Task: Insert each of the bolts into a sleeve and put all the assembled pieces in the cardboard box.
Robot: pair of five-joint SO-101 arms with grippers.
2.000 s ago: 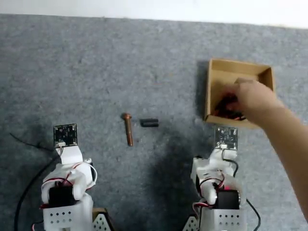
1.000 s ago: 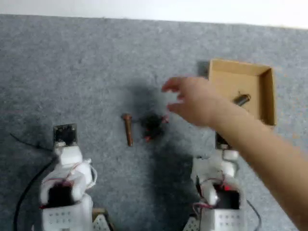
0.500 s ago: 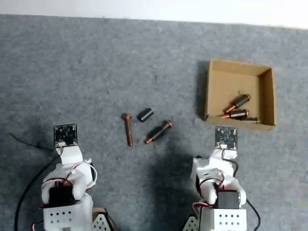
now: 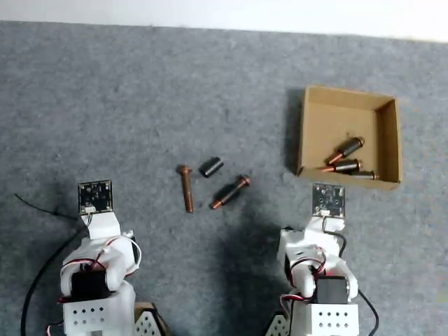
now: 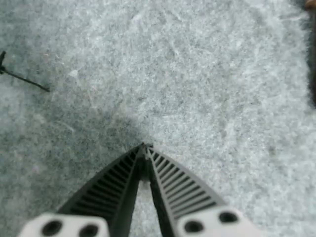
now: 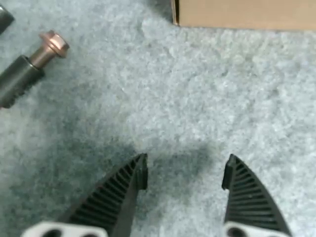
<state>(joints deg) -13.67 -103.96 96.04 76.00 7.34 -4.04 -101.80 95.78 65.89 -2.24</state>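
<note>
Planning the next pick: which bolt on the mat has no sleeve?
The all-copper bolt farthest from the box; the slanted bolt sits in a black sleeve.

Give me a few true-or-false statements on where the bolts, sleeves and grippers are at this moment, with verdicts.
1. The cardboard box holds assembled pieces. True.
2. The empty sleeve lies inside the box. False: it lies on the carpet, near the bare bolt.
3. The left gripper is shut and holds nothing. True.
4. The right gripper is shut on a bolt. False: it is open and empty above the carpet.
5. One assembled piece lies on the carpet outside the box. True.
</note>
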